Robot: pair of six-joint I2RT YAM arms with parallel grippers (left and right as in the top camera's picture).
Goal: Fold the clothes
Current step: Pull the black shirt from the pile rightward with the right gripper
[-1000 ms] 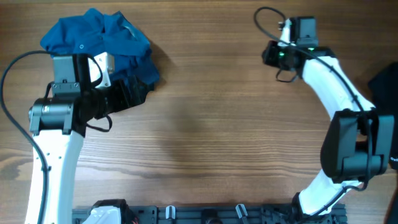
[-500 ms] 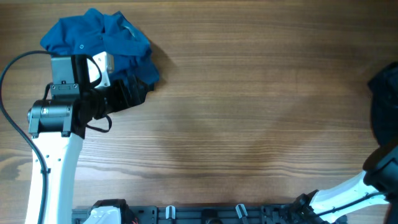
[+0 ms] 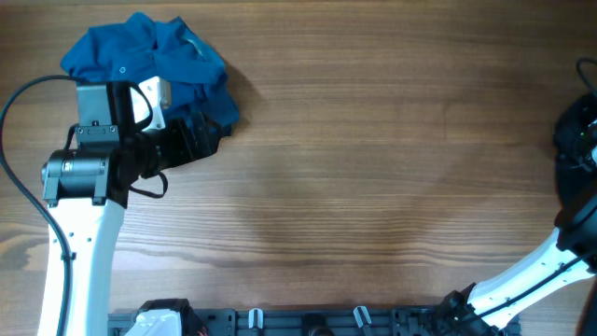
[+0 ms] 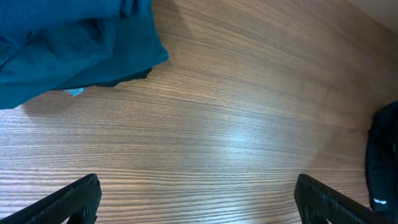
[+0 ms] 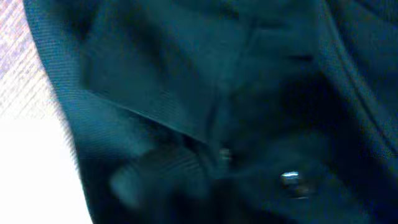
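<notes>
A crumpled teal-blue shirt (image 3: 140,56) lies at the back left of the table; its edge shows in the left wrist view (image 4: 62,43). My left gripper (image 3: 207,138) hovers at its front edge, open, with only bare wood between its fingers (image 4: 199,205). A dark garment (image 3: 564,182) lies at the table's right edge and also shows in the left wrist view (image 4: 382,162). My right arm reaches over it, the gripper half cut off by the frame. The right wrist view is filled with blurred dark fabric (image 5: 205,93), with a collar fold and a button; its fingers cannot be made out.
The wooden table (image 3: 373,159) stretches between the two garments. A black rail (image 3: 308,322) with the arm mounts runs along the near edge. The left arm's cable (image 3: 14,103) loops at the far left.
The right arm has swung from the back right of the table out to the right edge, onto the dark garment. The left arm and blue shirt have not moved.
</notes>
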